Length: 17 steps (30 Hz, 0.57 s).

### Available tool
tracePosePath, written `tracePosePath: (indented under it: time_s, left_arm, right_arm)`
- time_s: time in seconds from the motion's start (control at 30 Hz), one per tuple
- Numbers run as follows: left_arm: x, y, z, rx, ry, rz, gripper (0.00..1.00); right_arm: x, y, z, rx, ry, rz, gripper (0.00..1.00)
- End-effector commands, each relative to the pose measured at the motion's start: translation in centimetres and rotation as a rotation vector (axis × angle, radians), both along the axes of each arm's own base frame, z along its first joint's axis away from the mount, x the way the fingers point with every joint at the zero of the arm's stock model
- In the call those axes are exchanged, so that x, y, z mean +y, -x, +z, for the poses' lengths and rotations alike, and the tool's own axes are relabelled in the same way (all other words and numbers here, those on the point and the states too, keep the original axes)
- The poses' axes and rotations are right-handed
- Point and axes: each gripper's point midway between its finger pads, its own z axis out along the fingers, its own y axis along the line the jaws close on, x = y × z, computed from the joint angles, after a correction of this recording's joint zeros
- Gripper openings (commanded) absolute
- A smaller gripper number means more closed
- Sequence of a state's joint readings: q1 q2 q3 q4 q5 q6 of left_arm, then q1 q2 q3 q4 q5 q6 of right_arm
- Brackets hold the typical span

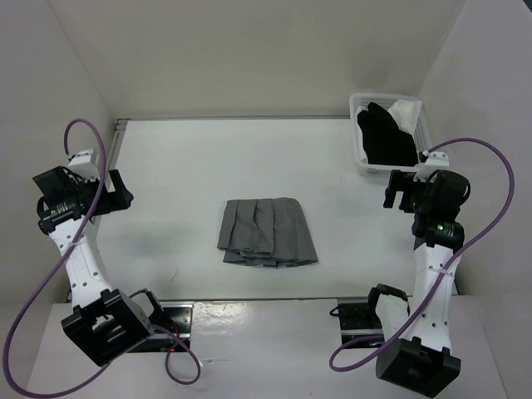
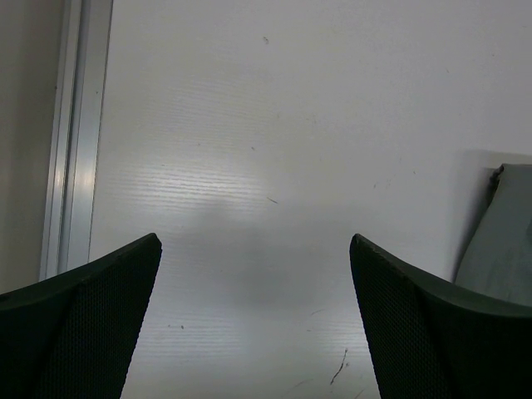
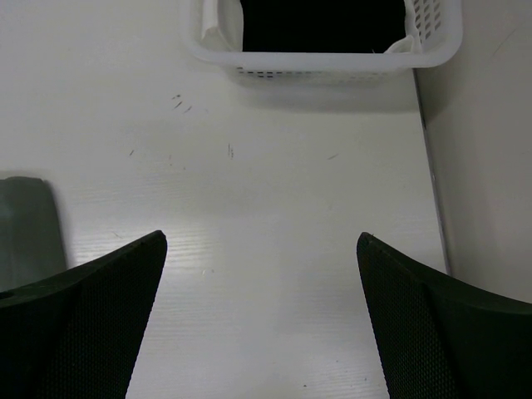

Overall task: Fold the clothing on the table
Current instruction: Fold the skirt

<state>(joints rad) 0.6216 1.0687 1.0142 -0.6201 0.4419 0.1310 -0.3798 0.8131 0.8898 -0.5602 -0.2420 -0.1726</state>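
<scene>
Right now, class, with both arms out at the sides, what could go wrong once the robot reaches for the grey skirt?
1. The skirt lies in stacked pleats; a pinch may catch only the top layer and drag it out of shape.
2. The right gripper sits near the basket; a wide swing might bump it.

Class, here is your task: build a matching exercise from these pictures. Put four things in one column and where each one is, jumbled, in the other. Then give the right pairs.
Things
1. skirt
2. basket
3. black garment
4. left claw

Places
A. inside the basket
B. flat on the middle of the table
C. at the table's far right corner
D. open, over bare table beside the left rail

Pairs: 1-B; 2-C; 3-A; 4-D
</scene>
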Motion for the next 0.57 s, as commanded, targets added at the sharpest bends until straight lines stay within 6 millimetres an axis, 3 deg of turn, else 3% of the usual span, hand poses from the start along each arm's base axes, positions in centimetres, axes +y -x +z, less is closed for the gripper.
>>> tracePosePath:
  time_s: [0.0,0.53]
  left_arm:
    - [-0.18,-0.51,0.72,-0.044,-0.012,-0.038,1.00]
    - [-0.29,-0.55,0.76,-0.047,-0.015,-0.050,1.00]
  right_arm:
    - [-0.30,-0.44,1.27,-0.063,0.014,-0.010,0.99]
    - [-0.02,-0.39,1.60,-0.074,0.027,0.014,0.99]
